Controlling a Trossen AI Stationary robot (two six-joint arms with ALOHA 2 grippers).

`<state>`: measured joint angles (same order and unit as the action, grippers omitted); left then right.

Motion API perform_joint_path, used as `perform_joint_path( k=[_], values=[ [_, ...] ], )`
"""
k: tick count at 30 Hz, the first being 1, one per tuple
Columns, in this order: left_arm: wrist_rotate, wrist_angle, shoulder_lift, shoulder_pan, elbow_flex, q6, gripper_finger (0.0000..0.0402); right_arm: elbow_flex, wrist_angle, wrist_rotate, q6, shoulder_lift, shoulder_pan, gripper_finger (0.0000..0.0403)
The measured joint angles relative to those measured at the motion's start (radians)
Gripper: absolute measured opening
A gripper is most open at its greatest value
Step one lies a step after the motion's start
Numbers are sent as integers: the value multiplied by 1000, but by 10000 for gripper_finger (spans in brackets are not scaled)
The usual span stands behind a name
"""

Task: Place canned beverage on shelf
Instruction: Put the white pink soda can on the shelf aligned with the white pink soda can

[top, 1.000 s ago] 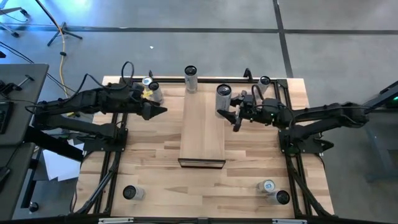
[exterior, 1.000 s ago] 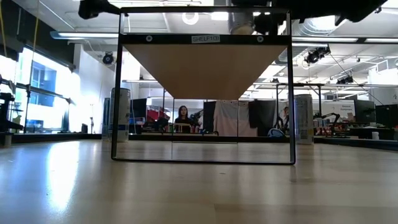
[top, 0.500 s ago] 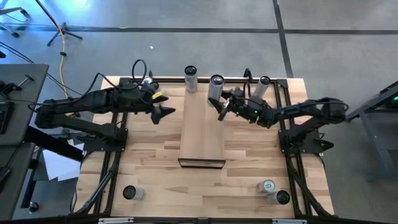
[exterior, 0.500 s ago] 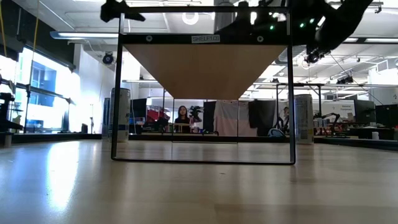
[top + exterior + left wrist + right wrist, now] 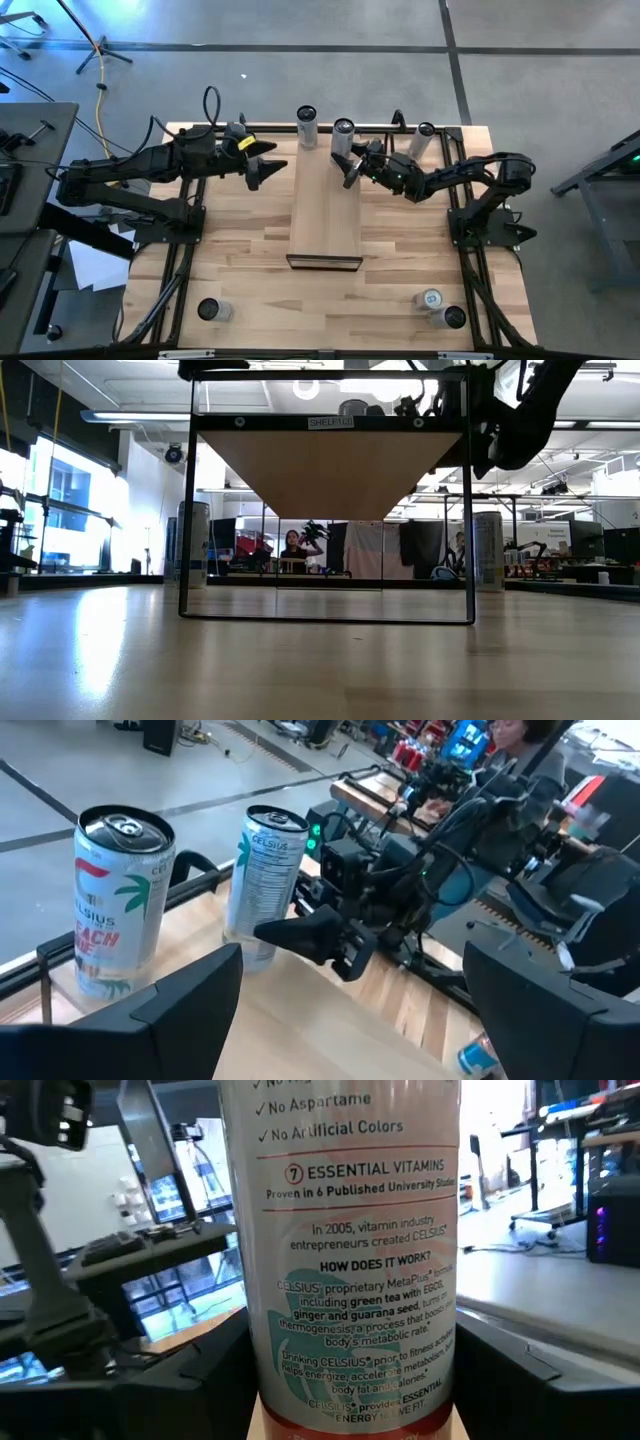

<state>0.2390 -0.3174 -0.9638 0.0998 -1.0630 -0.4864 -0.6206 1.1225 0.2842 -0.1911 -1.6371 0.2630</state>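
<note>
Holding a slim Celsius can (image 5: 343, 138) upright, the right gripper (image 5: 352, 163) has its jaws pinching the can's lower body over the far end of the shelf (image 5: 326, 215). In the right wrist view the can (image 5: 355, 1250) fills the space between the two dark fingers (image 5: 150, 1380), printed label facing the camera. Judged from this, the placing step is in hand: the can sits at or just above the board, though contact with the surface cannot be confirmed. The next move likely calls for seating the base flat, then spreading the jaws and backing away without tipping a tall, narrow cylinder.

The left gripper (image 5: 270, 168) waits just beside the shelf's long edge, jaws spread and holding nothing; its own view looks between them at the carried can (image 5: 268, 880).

Materials: the shelf is a long, narrow board of pale smooth wood raised on a thin dark metal frame (image 5: 190, 500). The tabletop (image 5: 250, 280) is striped butcher-block. The can is glossy metal, white with teal graphics and a black lid. A second Celsius can (image 5: 306, 127), same build, stands beyond the jaws at the shelf's far edge. Further cans (image 5: 438, 305) stand well apart at the near corners.
</note>
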Motion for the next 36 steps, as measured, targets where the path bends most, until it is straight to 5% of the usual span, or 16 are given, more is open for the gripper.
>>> perform_joint_path(
  k=[36],
  values=[
    [0,54,0,-2,0,-26,347,-1,-80,-3,-73,2,19,253]
  ],
)
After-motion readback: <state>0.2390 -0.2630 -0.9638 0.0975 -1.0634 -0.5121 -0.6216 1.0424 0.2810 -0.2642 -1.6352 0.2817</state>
